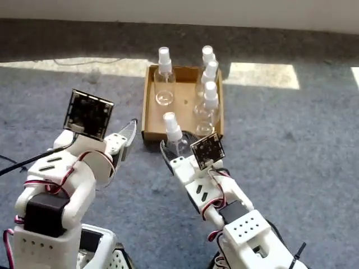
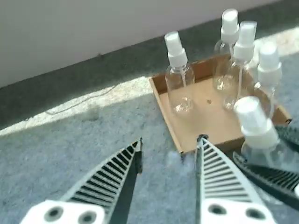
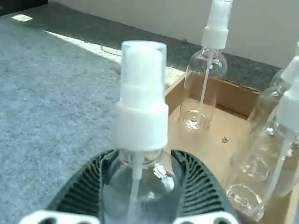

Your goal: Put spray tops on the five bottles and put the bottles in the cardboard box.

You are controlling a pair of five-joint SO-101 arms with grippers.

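The cardboard box [image 1: 149,115] lies on the grey carpet with several clear spray-topped bottles [image 1: 164,78] standing in it, one at the back left and three along the right wall [image 1: 208,95]. My right gripper [image 1: 179,150] is shut on a fifth bottle [image 1: 174,134], upright with its white spray top on, just at the box's near edge. The right wrist view shows that bottle [image 3: 140,121] between the ribbed black fingers [image 3: 196,186], with the box [image 3: 233,98] beyond. My left gripper [image 1: 128,134] stands open by the box's near left corner, holding nothing [image 2: 170,141].
Grey carpet [image 1: 291,145] surrounds the box, with a sunlit strip [image 1: 263,75] behind it and a wall farther back. A thin cable [image 1: 84,61] lies at the back left. The two arms' bases stand apart at the front.
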